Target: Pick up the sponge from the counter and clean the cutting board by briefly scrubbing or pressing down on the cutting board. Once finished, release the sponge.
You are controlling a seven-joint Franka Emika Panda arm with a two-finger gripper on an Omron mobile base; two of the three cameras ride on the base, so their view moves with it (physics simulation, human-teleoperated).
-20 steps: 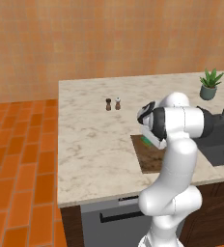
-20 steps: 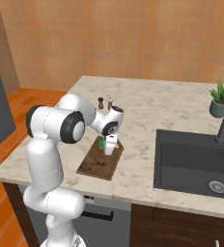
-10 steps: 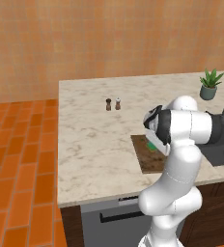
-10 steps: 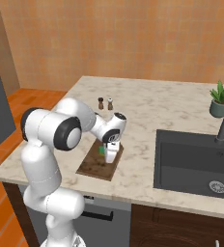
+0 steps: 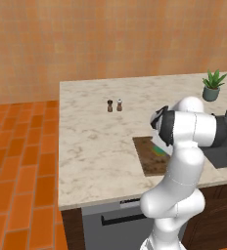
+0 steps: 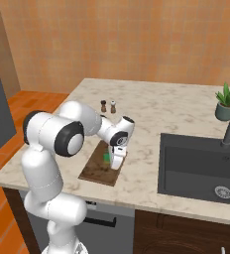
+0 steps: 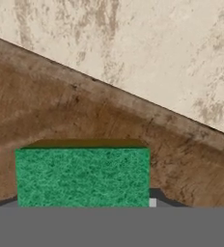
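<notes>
1. A brick-walled kitchen; the marble counter (image 6: pixel 151 111) carries everything.
2. The jaws (image 6: pixel 115 163) hang low over the cutting board (image 6: pixel 98 167), clamped on the sponge (image 7: pixel 82 177).
3. The sponge sits directly between them, its long axis across the hand view, the board just beneath and its edge running diagonally beyond.
</notes>
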